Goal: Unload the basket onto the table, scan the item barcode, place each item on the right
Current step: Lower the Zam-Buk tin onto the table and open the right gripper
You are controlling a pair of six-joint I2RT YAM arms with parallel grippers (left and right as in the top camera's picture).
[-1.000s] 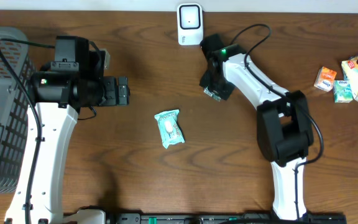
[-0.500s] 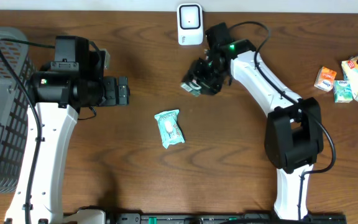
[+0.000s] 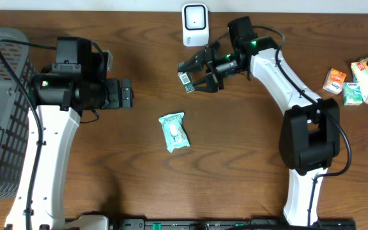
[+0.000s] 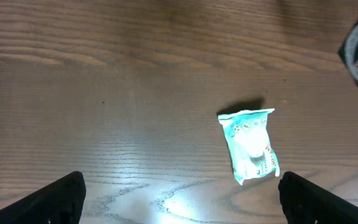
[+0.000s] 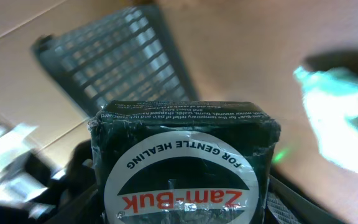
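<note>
Scanning is my step now: right jaws grip the box (image 5: pixel 185 168), in the air near the scanner (image 3: pixel 195 25), towards the packet (image 3: pixel 174 132). I'd turn the wrist until the barcode squarely faces the scanner window, then hold steady, grip firm. Left jaws hang wide open above the surface (image 4: pixel 104 93), holding nothing.
</note>
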